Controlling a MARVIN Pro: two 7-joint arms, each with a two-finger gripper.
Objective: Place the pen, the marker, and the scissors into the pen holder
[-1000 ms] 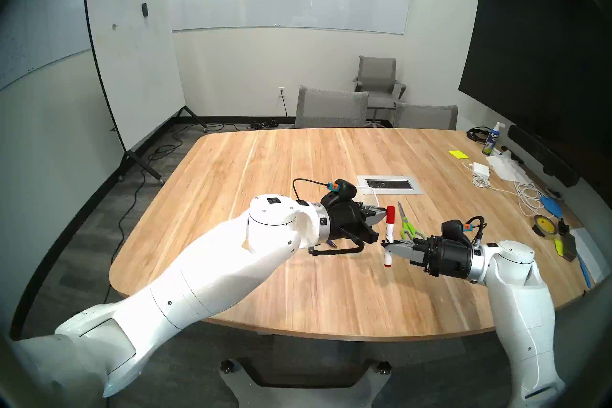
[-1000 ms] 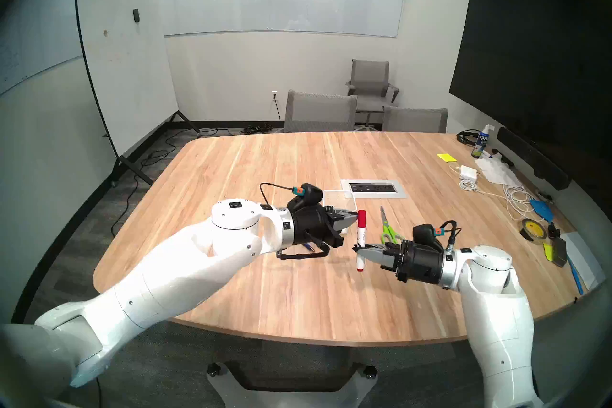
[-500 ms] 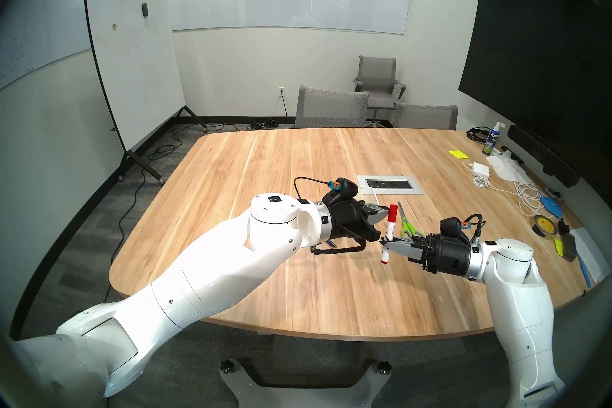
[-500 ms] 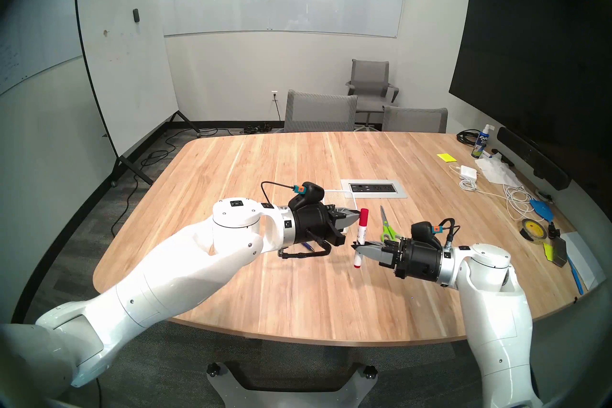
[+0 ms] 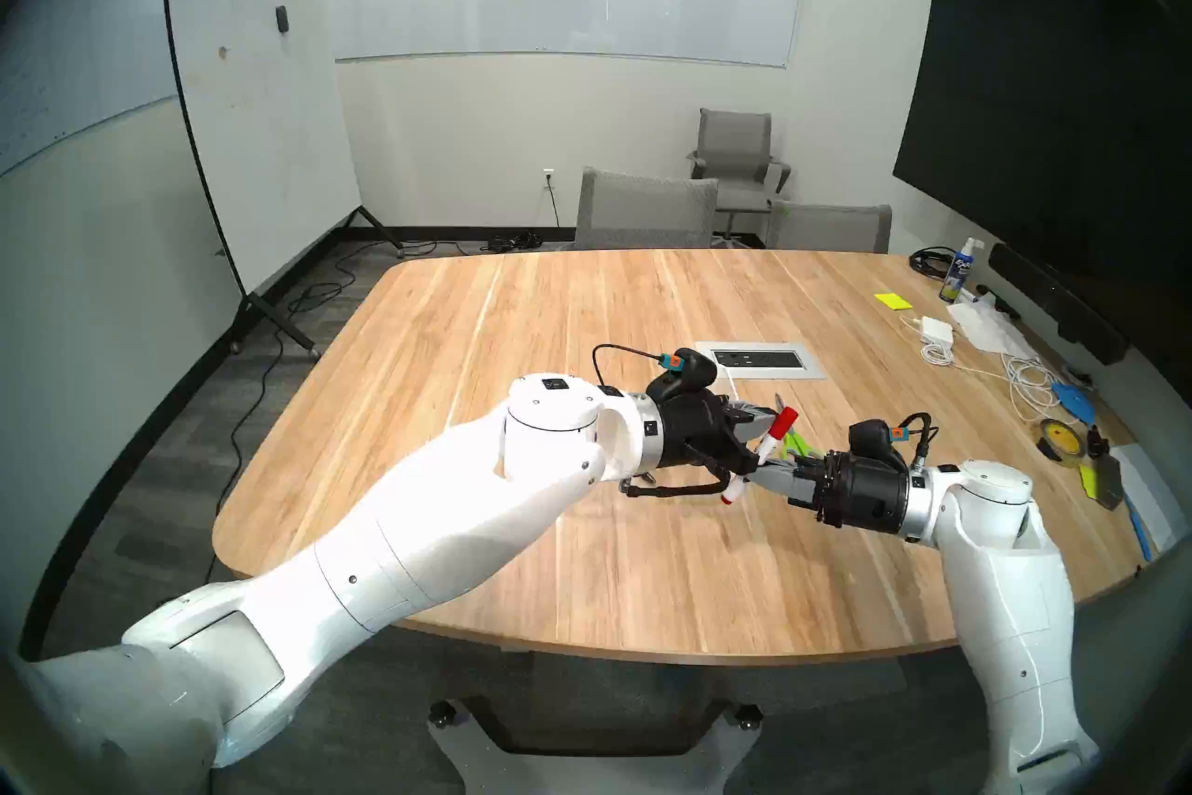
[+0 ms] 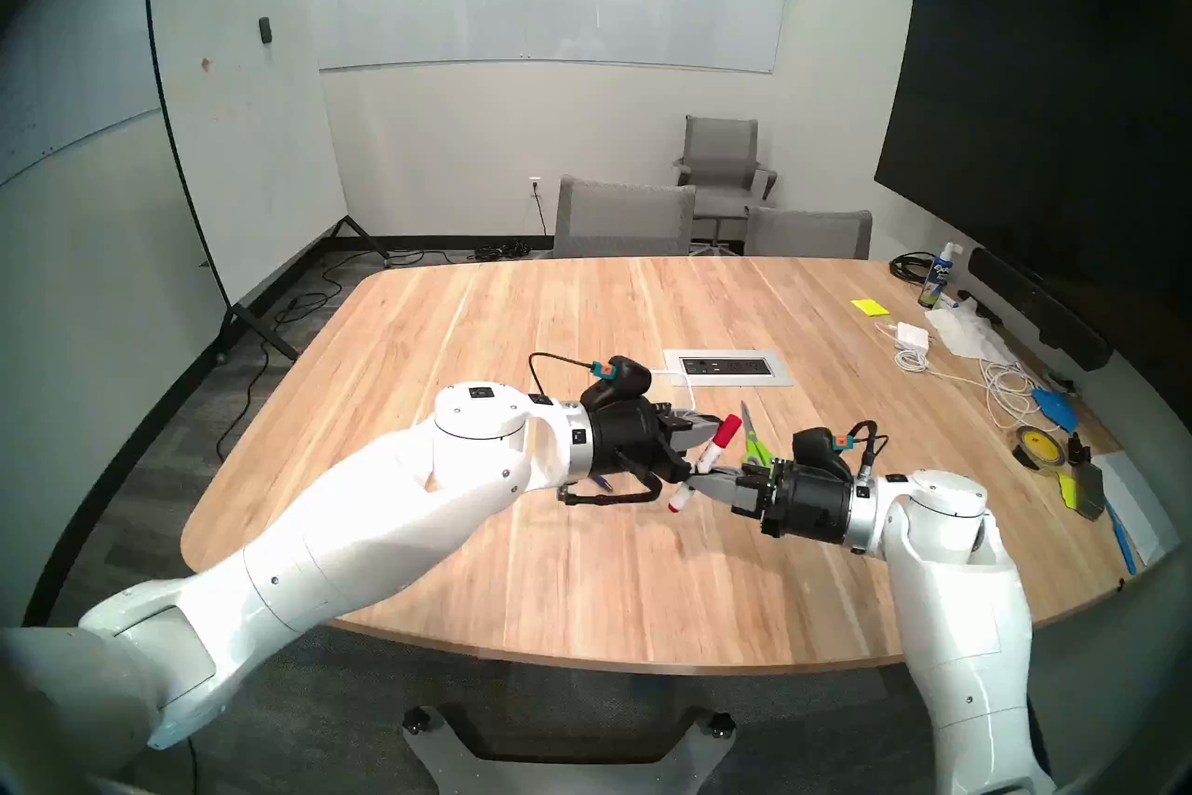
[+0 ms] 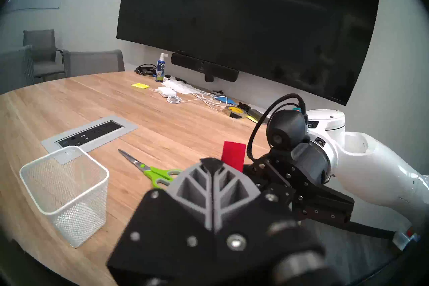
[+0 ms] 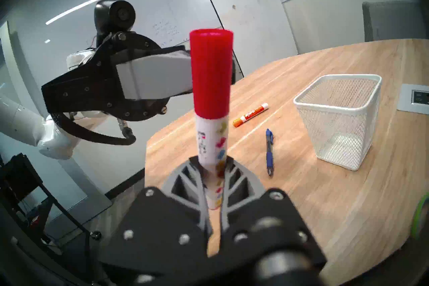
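- Wood-plank surface (image 5: 580, 310), rounded edge, pale grain.
- Marker (image 8: 210, 97): white barrel, smooth red cap, tilted above the surface, clamped in right end effector (image 8: 212, 176).
- Left end effector (image 7: 212, 163): fingers pressed together, empty, beside the cap.
- White wire-mesh pen holder (image 8: 336, 102), blue pen (image 8: 269, 151), green-handled scissors (image 7: 157, 173) rest on the surface.

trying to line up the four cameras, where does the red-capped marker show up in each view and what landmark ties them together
Head stereo left: red-capped marker right of centre, tilted, between the two arms.
Head stereo right: near centre, same tilt.
Left wrist: only its red cap shows, behind the shut left gripper.
Right wrist: centre, upright, gripped low by the right gripper.
Shared landmark: the pen holder, hidden by the left arm in both head views.
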